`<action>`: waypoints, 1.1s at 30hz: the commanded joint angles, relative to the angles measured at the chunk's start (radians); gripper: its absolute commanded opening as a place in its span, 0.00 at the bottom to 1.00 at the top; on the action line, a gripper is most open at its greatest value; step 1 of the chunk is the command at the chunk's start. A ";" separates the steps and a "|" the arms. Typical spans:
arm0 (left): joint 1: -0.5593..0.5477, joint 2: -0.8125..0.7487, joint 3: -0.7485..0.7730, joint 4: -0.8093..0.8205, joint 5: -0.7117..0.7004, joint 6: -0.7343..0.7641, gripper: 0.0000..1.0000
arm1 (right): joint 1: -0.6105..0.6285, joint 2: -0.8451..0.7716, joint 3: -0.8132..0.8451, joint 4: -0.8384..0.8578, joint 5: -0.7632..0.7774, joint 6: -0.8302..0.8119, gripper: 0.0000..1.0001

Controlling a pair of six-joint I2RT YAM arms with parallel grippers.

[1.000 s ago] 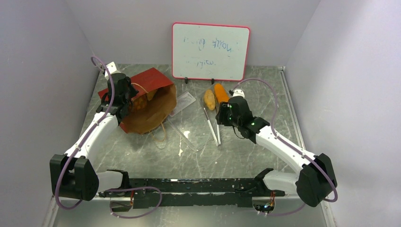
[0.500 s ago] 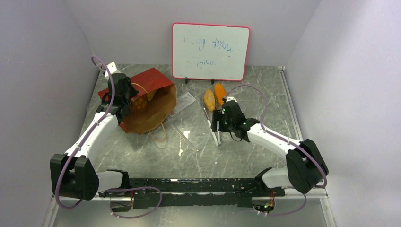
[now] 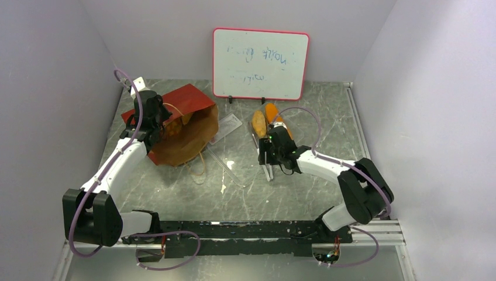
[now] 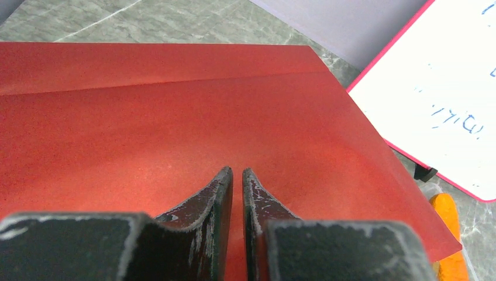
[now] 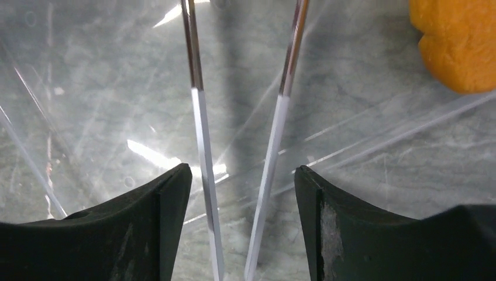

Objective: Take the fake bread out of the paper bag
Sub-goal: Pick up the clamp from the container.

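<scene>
The red paper bag point(image 3: 188, 100) lies on its side at the back left, its brown mouth facing the middle. Yellow-brown bread point(image 3: 185, 119) shows inside it. My left gripper point(image 3: 155, 124) is at the bag's left rim, shut, with red paper point(image 4: 175, 129) in the thin slit between its fingers point(image 4: 221, 193). A tan roll point(image 3: 258, 122) and the orange baguette point(image 3: 271, 112) lie on the table at the back middle. My right gripper point(image 3: 265, 158) stands open and empty just in front of them, low over two thin silver-and-white rods point(image 5: 202, 117). Orange bread point(image 5: 456, 41) shows at the upper right.
A whiteboard point(image 3: 260, 63) leans on the back wall. Clear plastic tray parts point(image 3: 225, 127) lie between the bag and the bread, and more clear plastic point(image 3: 229, 168) lies nearer me. The bag's loop handle point(image 3: 200, 165) trails on the table. Walls close in on both sides.
My right gripper opened wider and drew back from the bread, towards me and to the left, over the rods. The left arm and the bag have not moved.
</scene>
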 commanded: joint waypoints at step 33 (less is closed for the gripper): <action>-0.008 -0.040 0.006 0.009 -0.020 0.035 0.07 | 0.038 -0.124 0.024 -0.122 0.013 0.076 0.46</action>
